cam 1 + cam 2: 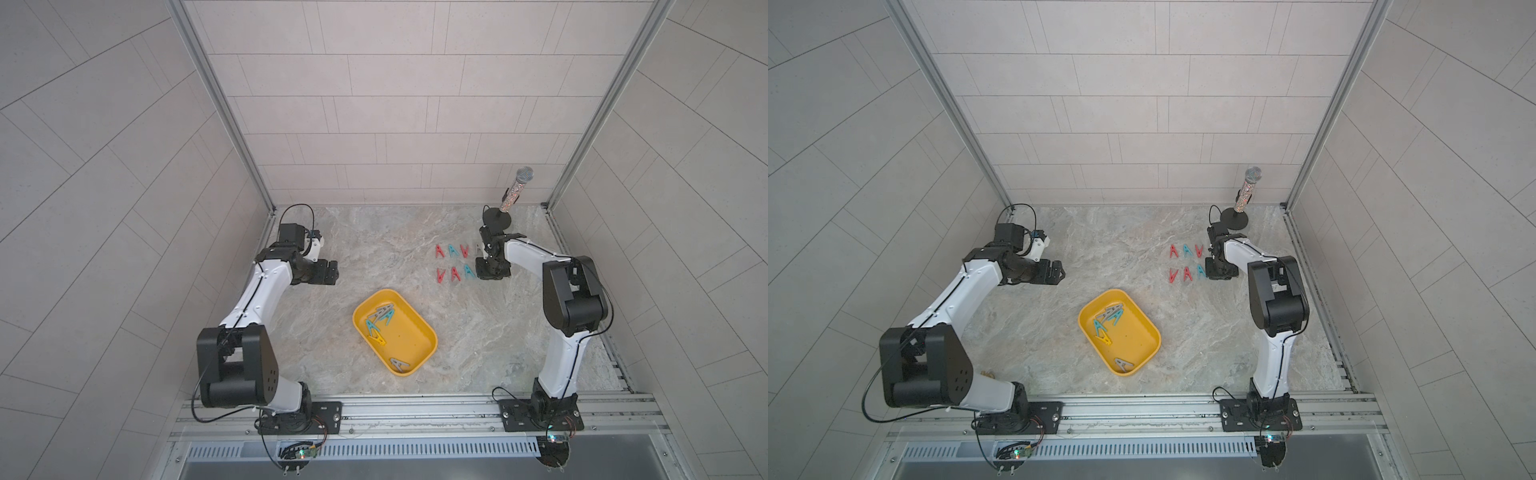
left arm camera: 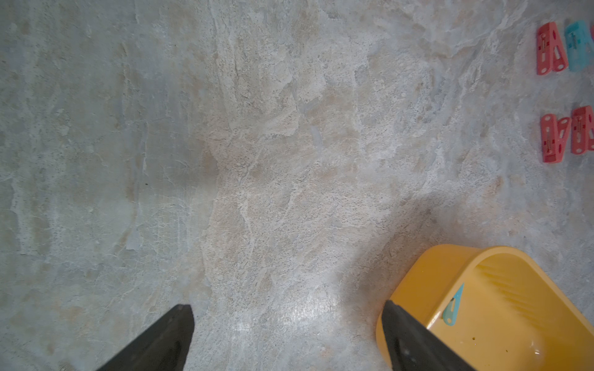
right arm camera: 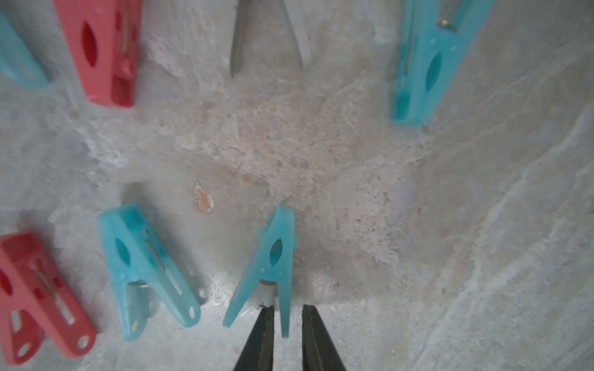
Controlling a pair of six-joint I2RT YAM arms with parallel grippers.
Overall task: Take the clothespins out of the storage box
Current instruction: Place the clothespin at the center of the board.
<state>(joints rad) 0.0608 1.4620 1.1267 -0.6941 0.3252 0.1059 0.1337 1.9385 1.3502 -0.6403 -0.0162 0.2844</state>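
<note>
The yellow storage box sits at an angle a bit below the middle of the frame in both top views, on the marble-look table. It's got clothespins in it. A bunch of grey and teal ones plus a yellow peg lie against its upper-left wall, and a lone grey peg is down by its lower corner.

The other pegs are out on the table, right of centre, in two neat rows. The upper row goes red, teal, red, then a pale one half hidden by the arm. The lower row goes red, red, teal, teal.

The right gripper is down at the right end of that lower row. Its wrist cam shows the jaws just a crack apart, with one leg of the last teal clothespin between them. There's a visible gap on one side, so it isn't pinched, and the peg looks to be resting on the table.

The left gripper is spread wide with nothing in it. It hovers over bare table left of centre, up and left of the box.

A sparkly microphone on a round black base stands in the table's upper-right corner, just behind the right arm.
</note>
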